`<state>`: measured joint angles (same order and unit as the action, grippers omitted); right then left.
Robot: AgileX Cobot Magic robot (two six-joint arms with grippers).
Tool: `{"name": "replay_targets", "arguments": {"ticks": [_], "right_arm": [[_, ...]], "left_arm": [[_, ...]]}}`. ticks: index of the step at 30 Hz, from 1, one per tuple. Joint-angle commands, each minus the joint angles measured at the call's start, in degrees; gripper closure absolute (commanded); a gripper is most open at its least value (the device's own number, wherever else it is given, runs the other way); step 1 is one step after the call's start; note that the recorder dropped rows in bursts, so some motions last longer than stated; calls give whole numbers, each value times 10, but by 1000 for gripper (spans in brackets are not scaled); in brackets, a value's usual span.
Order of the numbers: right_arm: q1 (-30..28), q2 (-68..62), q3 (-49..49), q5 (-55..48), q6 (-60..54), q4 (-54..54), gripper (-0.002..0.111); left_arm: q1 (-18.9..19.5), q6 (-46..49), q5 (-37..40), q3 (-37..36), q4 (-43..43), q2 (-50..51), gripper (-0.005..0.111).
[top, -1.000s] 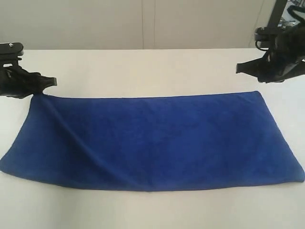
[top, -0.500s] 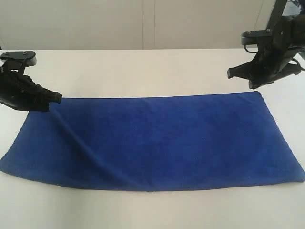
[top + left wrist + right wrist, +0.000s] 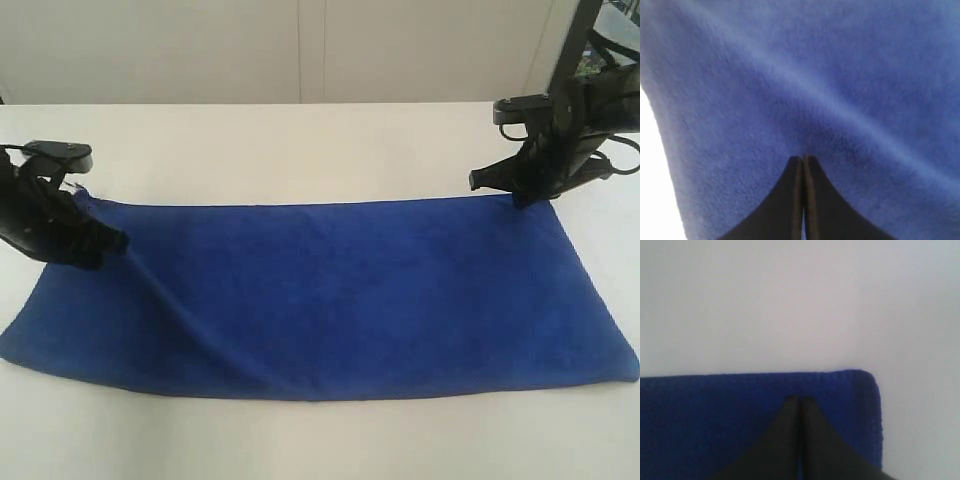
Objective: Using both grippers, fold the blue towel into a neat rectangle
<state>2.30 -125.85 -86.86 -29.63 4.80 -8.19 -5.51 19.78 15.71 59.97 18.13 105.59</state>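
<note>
The blue towel [image 3: 330, 290] lies spread flat on the white table [image 3: 300, 150], with a diagonal crease running from its far left corner. My left gripper [image 3: 115, 240] is shut, its tips resting on the fabric just inside that corner. In the left wrist view the shut gripper [image 3: 803, 159] meets the towel [image 3: 815, 75], and no cloth shows between the fingers. My right gripper [image 3: 476, 183] is shut at the towel's far right corner. The right wrist view shows this gripper [image 3: 800, 399] over the towel [image 3: 715, 415], close to its far edge.
Bare white table [image 3: 790, 300] stretches beyond the towel's far edge to a pale wall. A strip of table [image 3: 320, 440] runs in front of the towel. The right arm's black post [image 3: 570, 50] rises at the back right.
My left gripper has moved down and right, from beside the far left corner onto the towel. The right gripper has come down and left to the far right corner. The towel has barely shifted.
</note>
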Motion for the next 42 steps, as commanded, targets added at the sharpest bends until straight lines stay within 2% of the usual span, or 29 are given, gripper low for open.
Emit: {"name": "replay_targets", "arguments": {"ticks": [1,8,20,33,39,42], "right_arm": [[-7,-1,-3,5,-6,-8,108],[-7,-2,-3,-2,-6,-8,108],[-7,-2,-3,-6,-6,-8,108],[-7,45,-3,-27,-6,-8,108],[-7,90,-3,-83,-10,-8,108],[-7,106,-3,-111,-23,-8,108]], "left_arm": [[2,10,30,0,-17,14,107],[2,10,76,0,-99,19,107],[2,10,84,5,-97,10,107],[2,3,198,41,-95,-107,107],[3,-97,311,38,-146,-136,107],[18,-137,330,17,-168,-143,107]]}}
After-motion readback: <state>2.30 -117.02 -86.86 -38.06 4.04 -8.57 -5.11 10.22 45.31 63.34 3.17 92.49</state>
